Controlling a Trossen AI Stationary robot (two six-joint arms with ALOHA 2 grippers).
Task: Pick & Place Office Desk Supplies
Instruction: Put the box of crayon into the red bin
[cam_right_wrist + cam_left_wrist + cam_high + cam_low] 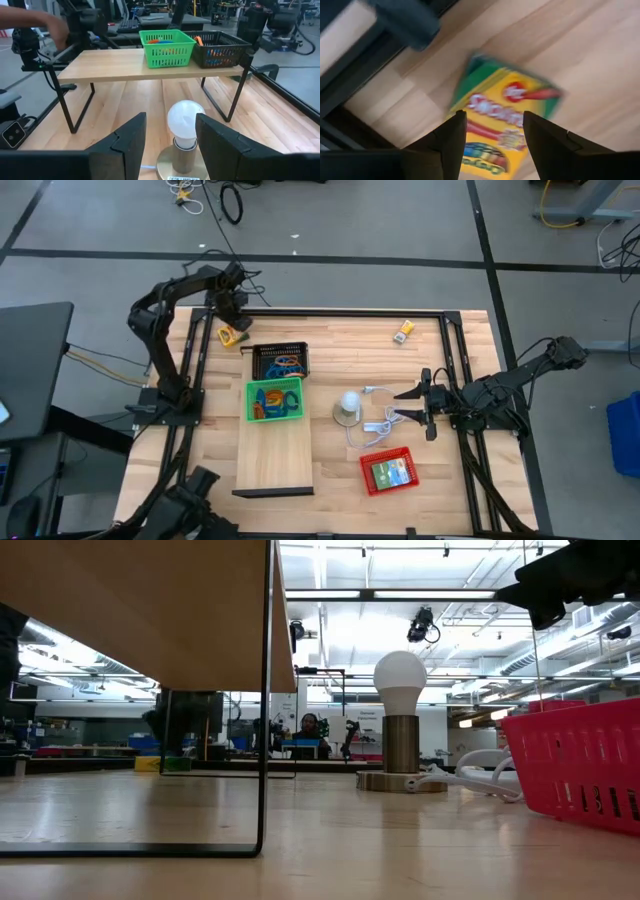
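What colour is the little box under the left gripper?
Yellow and green box, with red lettering; clearest in the left wrist view.

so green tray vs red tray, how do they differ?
The green tray sits up on the wooden shelf beside the black tray; the red tray sits on the table, in front of the lamp. The green tray holds loose blue and orange loops; the red tray holds a flat green box. Both are small mesh baskets.

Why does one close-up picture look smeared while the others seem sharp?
In the left wrist view the yellow and green card box is smeared by motion blur, while the fingers in front of it stay crisp. In the right wrist view the lamp bulb is sharp. In the low view bright ceiling lights glare behind that bulb.
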